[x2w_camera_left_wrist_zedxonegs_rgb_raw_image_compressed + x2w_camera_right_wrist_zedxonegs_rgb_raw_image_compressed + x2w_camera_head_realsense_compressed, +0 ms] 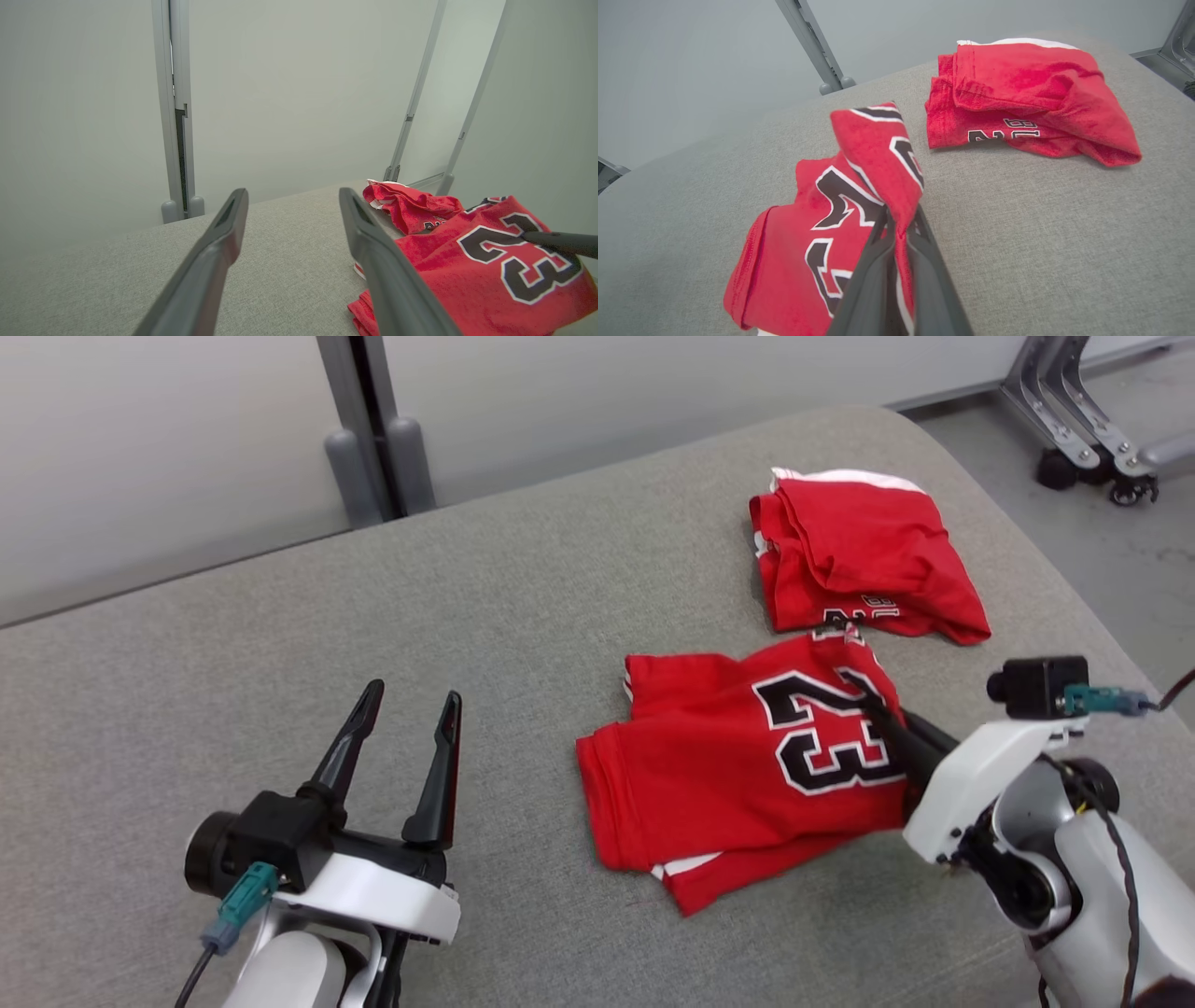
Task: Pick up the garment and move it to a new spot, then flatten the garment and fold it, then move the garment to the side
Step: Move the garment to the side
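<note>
Left hand [414,695] hangs spread wide; my right hand [901,219] pinches a raised edge of the red number-23 jersey [709,775]. Probably folded already: next, move the jersey to the side.

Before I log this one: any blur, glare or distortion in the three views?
Head view: soft even light, no glare, sharp, faint shadow under the jersey. Left wrist view: left gripper soft near the lens, posts lean from the wide angle. Right wrist view: right gripper blurred at the bottom, the jersey fold it pinches sharp.
</note>
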